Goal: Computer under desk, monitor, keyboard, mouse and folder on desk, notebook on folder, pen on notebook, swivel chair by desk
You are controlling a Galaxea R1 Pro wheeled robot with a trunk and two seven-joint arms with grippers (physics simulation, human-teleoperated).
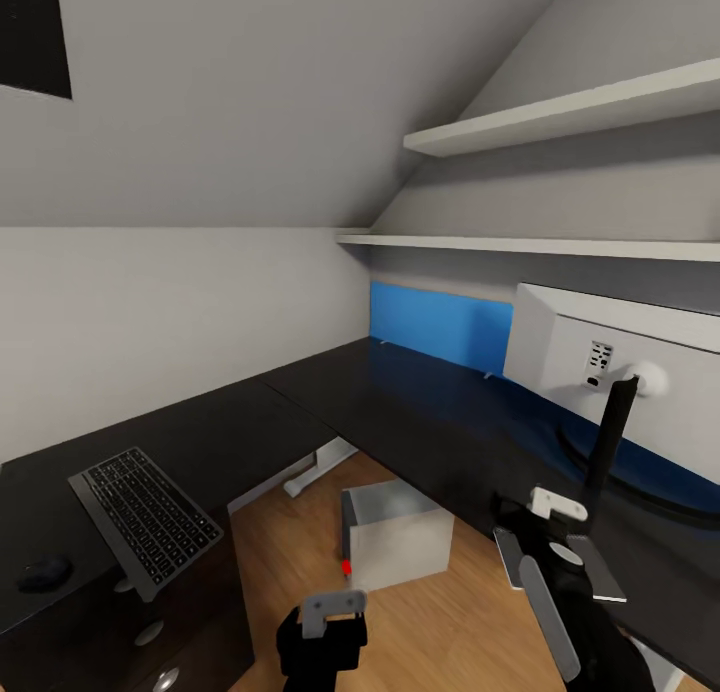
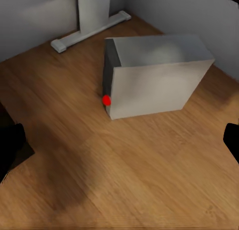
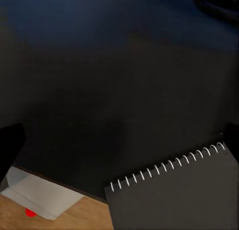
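The black L-shaped desk (image 1: 400,402) wraps around the corner. The keyboard (image 1: 145,517) and the mouse (image 1: 45,572) lie on its left wing. On the right wing stands the monitor (image 1: 620,382), white back towards me. The computer (image 1: 395,532), also (image 2: 154,75), stands on the floor between the wings, its red light showing. A spiral-bound notebook (image 3: 174,195) lies at the desk's edge (image 3: 99,90), one corner past it. My right gripper (image 3: 119,140) hovers open above it. My left gripper (image 2: 119,145) hangs open over the floor in front of the computer.
A blue wall panel (image 1: 440,327) runs behind the desk, with two white shelves (image 1: 560,122) above. A white desk leg (image 2: 89,20) stands on the wood floor behind the computer. Drawer knobs (image 1: 150,632) show under the keyboard.
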